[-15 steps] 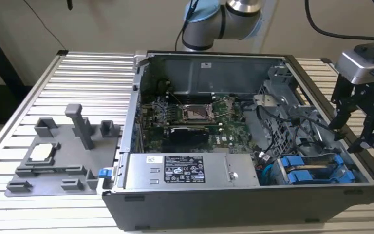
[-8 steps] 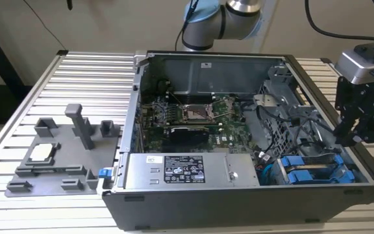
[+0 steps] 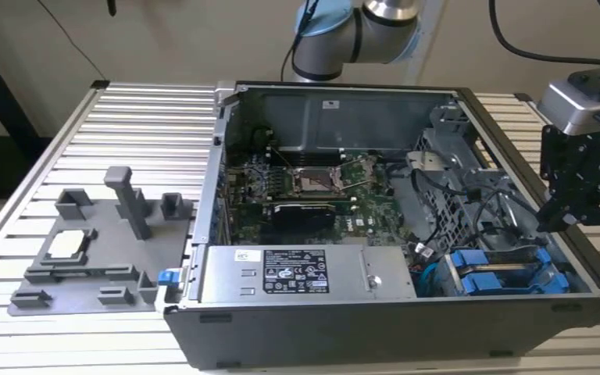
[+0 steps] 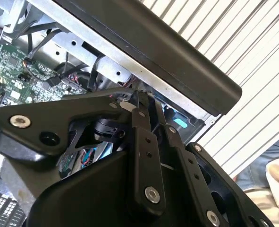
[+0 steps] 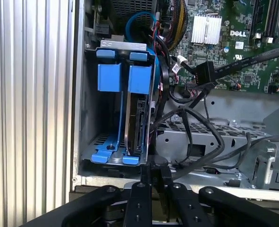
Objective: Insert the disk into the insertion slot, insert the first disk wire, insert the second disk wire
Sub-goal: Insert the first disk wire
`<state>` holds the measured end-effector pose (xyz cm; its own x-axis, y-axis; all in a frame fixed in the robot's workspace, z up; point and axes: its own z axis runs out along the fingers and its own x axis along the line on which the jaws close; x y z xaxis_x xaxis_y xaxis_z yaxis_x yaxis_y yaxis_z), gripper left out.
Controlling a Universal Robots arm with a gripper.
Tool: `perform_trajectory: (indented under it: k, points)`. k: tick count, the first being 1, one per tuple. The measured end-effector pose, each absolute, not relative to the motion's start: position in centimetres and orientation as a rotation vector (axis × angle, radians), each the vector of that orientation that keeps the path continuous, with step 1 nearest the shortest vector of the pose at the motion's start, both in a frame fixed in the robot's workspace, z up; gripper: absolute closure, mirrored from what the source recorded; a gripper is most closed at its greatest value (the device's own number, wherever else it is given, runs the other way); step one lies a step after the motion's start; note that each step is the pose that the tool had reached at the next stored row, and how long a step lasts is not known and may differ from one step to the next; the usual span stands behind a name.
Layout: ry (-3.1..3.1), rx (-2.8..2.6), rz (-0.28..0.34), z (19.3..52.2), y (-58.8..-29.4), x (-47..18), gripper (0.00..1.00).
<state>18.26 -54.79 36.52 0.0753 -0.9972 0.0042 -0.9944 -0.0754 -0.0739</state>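
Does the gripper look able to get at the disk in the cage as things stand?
Likely yes: the gripper faces the disk, its edge exposed; only the black cable held in the fingertips lies between; black cables run beside it.

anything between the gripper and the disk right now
Only the black cable held in the fingertips lies directly between the gripper and the disk, which already sits in its slot. Black cables crowd the disk's side towards the motherboard.
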Motion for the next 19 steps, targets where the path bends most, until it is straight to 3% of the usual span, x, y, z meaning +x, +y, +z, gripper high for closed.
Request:
perform_trajectory:
  k: [19]
  points:
    - [2.105,-2.265,-0.078,36.47,-54.92,17.35,0.81]
